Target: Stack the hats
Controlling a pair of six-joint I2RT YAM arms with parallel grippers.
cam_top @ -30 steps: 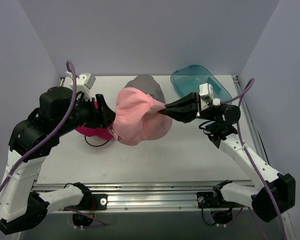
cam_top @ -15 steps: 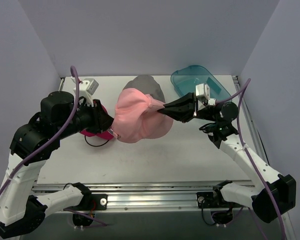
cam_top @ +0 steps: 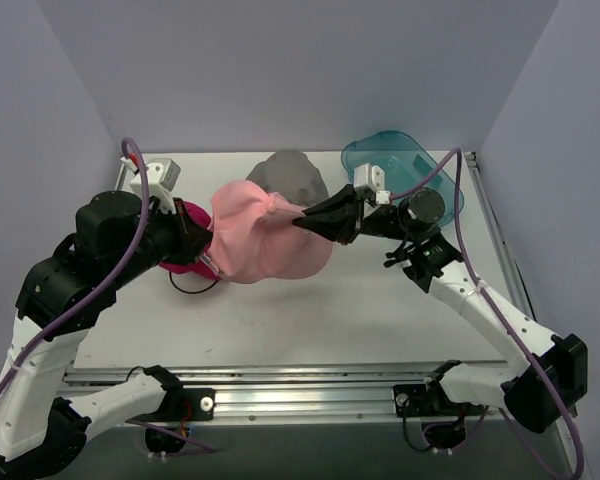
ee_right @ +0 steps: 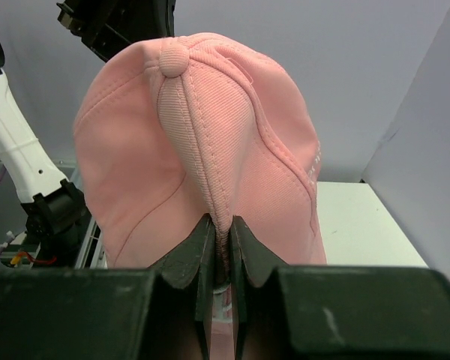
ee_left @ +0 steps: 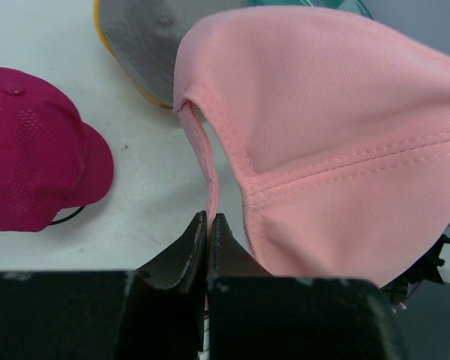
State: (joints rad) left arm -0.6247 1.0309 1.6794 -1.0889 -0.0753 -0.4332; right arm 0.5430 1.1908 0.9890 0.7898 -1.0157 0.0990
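A pale pink cap (cam_top: 265, 240) hangs above the table between both arms. My right gripper (cam_top: 298, 222) is shut on a fold of its crown (ee_right: 210, 135), pinched between the fingertips (ee_right: 223, 221). My left gripper (cam_top: 208, 256) is shut on the thin pink strap (ee_left: 207, 169) at the cap's edge (ee_left: 208, 217). A magenta cap (ee_left: 30, 150) lies on the table to the left, partly hidden under my left arm (cam_top: 176, 264). Behind the pink cap sits a grey hat (cam_top: 292, 175), and a mustard yellow rim (ee_left: 144, 93) shows beneath it.
A clear teal container (cam_top: 400, 165) stands at the back right of the white table (cam_top: 360, 310). A thin black wire loop (cam_top: 195, 285) lies by the magenta cap. Purple walls close in the left, back and right sides.
My left gripper has shut on the pink cap's strap. Both arms have carried the pink cap to the left, toward the magenta cap.
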